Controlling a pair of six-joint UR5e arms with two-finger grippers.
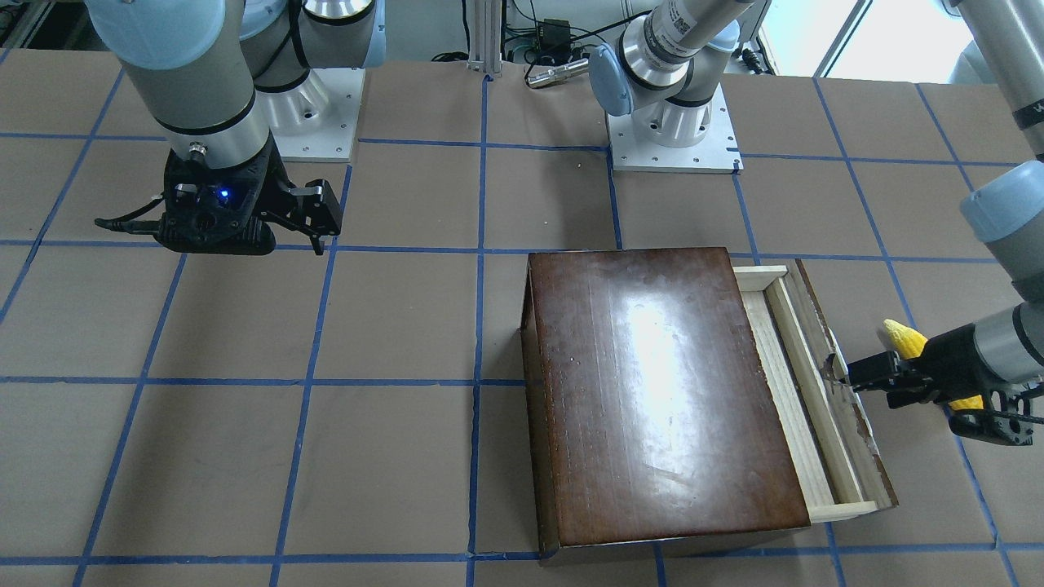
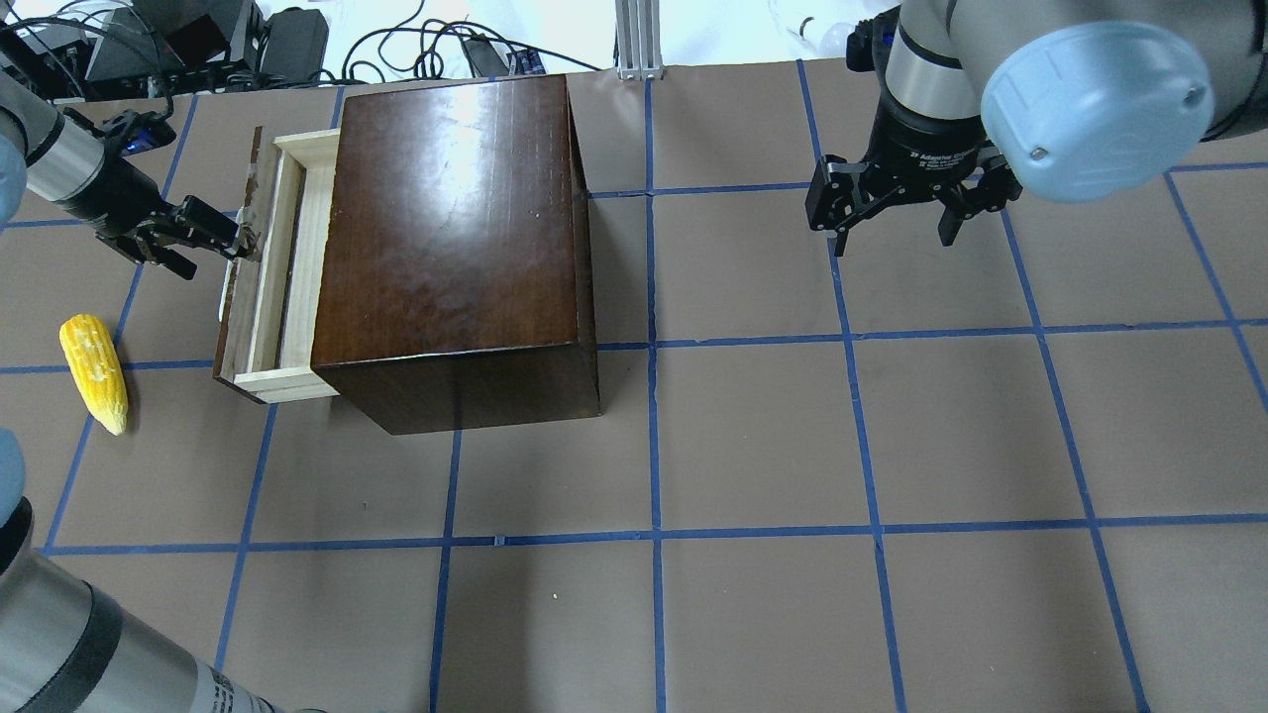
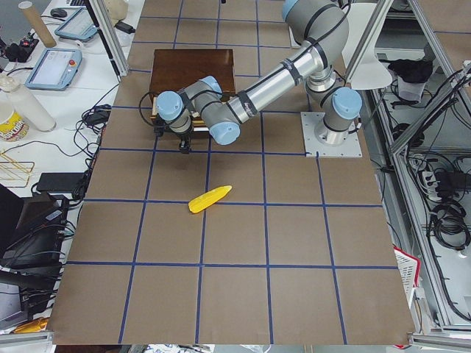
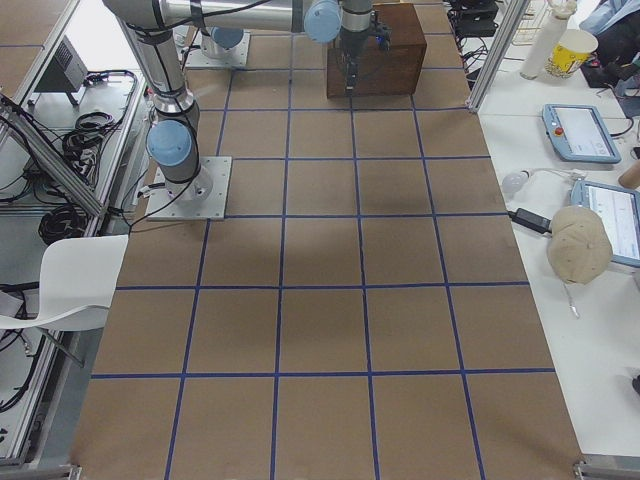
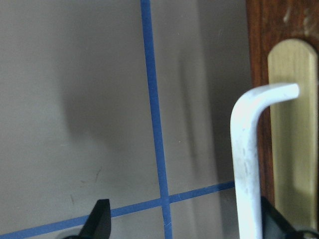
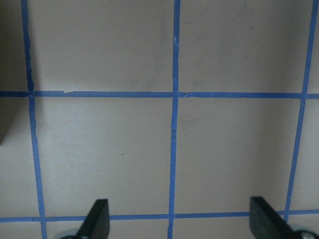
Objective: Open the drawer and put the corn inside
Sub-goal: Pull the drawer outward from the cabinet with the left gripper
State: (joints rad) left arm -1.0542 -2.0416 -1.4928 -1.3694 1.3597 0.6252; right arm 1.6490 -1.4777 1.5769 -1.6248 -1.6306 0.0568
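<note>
The drawer (image 2: 260, 297) stands partly pulled out of the glossy dark brown box (image 2: 456, 228) on its left side; it also shows in the front-facing view (image 1: 803, 391). My left gripper (image 2: 220, 248) is open at the drawer's dark front panel. In the left wrist view the white handle (image 5: 246, 164) lies between the jaws, close to the right finger (image 5: 274, 219). The yellow corn (image 2: 94, 371) lies on the table left of the drawer, apart from it. My right gripper (image 2: 892, 226) is open and empty, hovering far right of the box.
The table is brown board with a blue tape grid (image 2: 654, 337). A brass plate (image 5: 294, 149) backs the handle on the dark front panel. Cables and equipment (image 2: 198, 40) lie beyond the far edge. The arm bases (image 1: 673, 139) stand at the robot's side.
</note>
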